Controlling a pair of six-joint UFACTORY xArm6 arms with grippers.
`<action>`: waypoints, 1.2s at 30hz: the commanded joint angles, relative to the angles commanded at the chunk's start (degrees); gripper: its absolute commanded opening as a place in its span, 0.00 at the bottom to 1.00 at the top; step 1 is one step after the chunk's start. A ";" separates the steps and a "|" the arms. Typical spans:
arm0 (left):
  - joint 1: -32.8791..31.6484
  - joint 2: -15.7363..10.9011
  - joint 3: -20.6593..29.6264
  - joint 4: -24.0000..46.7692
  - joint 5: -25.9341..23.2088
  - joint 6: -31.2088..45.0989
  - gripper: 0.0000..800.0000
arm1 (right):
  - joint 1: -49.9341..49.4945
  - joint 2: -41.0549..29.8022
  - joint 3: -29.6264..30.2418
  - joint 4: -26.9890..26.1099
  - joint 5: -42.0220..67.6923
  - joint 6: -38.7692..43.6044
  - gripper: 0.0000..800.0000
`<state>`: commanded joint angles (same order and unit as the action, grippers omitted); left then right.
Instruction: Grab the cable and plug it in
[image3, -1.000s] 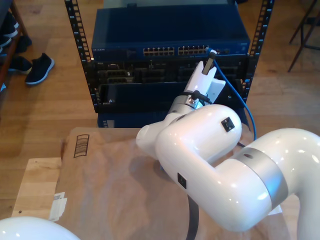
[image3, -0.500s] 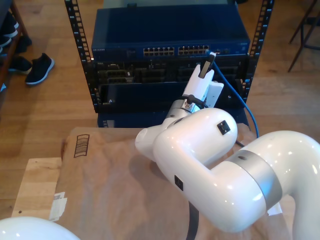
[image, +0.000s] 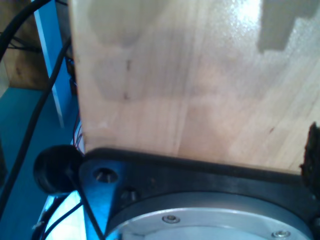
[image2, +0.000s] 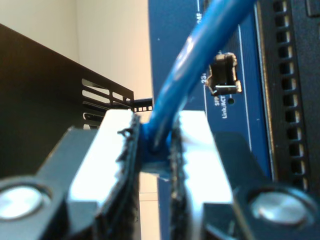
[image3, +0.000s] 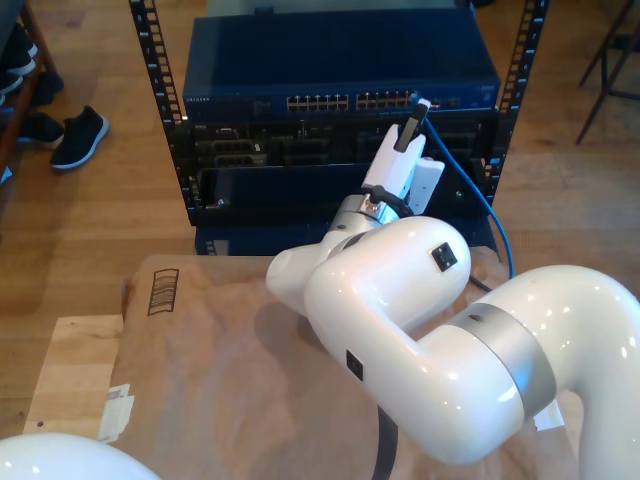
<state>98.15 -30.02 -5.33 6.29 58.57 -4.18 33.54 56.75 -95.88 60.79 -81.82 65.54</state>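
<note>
The bright blue cable (image3: 482, 192) runs from the front of the blue network switch (image3: 340, 60) down toward the exterior view's right and passes behind the big white arm. My second gripper (image3: 411, 122) is shut on the cable's end. It is held up just below the right end of the switch's port row (image3: 350, 101). In the second wrist view the cable (image2: 200, 65) rises from between the two pads (image2: 197, 150), and my second gripper (image2: 155, 150) pinches a blue plug body. A small port (image2: 223, 75) on the switch face lies just beyond it.
The switch sits in a black rack between perforated rails (image3: 152, 60). Brown paper (image3: 220, 370) covers the table beside a wooden board (image3: 70, 370). Shoes (image3: 78, 135) lie on the floor at the exterior view's left. The first wrist view looks at a wood panel (image: 190, 80), a black base and black cables (image: 30, 120).
My second gripper has shifted slightly toward the exterior view's left, still holding the cable end close under the port row. The white arm has swung a little the same way.
</note>
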 joint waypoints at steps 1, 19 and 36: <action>0.00 0.00 0.00 0.09 0.00 0.00 1.00 | -0.09 0.00 0.09 0.00 0.00 0.00 0.00; 0.00 0.00 0.00 0.09 0.00 0.00 1.00 | -0.53 0.70 -1.23 0.00 0.35 0.00 0.00; 0.00 0.00 0.00 0.09 0.00 0.00 1.00 | 0.00 0.53 -1.14 0.00 0.26 0.00 0.00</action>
<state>98.15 -30.02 -5.33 6.37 58.57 -4.18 33.54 57.27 -97.02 60.79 -81.56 65.54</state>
